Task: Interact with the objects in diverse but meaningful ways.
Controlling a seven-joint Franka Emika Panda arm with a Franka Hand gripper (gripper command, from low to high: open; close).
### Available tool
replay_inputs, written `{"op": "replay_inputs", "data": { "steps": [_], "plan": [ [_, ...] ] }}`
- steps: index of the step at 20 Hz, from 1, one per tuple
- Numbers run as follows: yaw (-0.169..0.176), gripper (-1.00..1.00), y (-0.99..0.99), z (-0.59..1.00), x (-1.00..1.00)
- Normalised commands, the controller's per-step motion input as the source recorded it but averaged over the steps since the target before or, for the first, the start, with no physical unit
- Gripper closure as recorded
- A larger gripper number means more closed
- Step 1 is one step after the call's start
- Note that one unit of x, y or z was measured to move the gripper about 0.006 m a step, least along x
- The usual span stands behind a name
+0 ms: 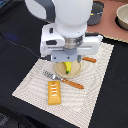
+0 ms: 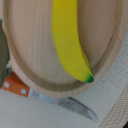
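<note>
Banana (image 2: 70,42): lying on the plate (image 2: 30,55), near the mat's middle. Knife (image 2: 47,99): resting beside the plate rim. Gripper: I am hovering it directly above; jaws open. Risk: I am judging the curved banana could roll or slip out when pinched.

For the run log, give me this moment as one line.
arm: over plate | banana: lying on plate | gripper: open | knife: beside plate
</note>
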Motion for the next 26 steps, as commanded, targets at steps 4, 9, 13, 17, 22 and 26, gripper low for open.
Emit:
{"op": "replay_inputs", "data": {
  "steps": [4,9,13,17,22,26],
  "plan": [
    [0.000,-1.00,0.24,0.04,0.02],
    [0.000,-1.00,0.32,0.37,0.32],
    [0.000,-1.00,0.23,0.16,0.16],
    [0.000,-1.00,0.21,0.06,0.08],
    [0.000,-1.00,0.16,-0.03,0.00],
    [0.000,-1.00,0.04,-0.22,-0.13]
  ]
}}
